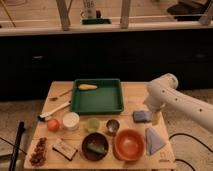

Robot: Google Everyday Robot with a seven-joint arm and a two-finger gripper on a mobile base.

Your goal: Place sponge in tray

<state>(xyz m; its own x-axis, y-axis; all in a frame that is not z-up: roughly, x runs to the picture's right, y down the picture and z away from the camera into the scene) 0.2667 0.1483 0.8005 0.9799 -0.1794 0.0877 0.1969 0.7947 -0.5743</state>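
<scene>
the task is not done yet: the sponge [141, 116] lies flat on the table [60, 90], to the right of the tray [100, 101] and a little below its near right corner, apart from it. nothing has lifted it. the gripper [154, 115] is above the table just beside the sponge's right edge, under the bent white arm [165, 92] that reaches in from the right; whether it is open or closed on anything i cannot tell. what seems left is the whole carry: take hold of the sponge, raise it, bring it left over the raised rim, and let it go inside.

the tray is mostly bare, with only a long yellow item [87, 87] lying near its far edge, so there is plenty of room. in front of it, the orange bowl [129, 144] looks empty, the dark bowl [95, 146] holds something green, and the white cup [71, 121], the small green cup [92, 124] and the small metal cup [112, 125] stand in a row; their contents are not visible. a pale blue cloth [154, 141] lies near the sponge, toward the front edge.
</scene>
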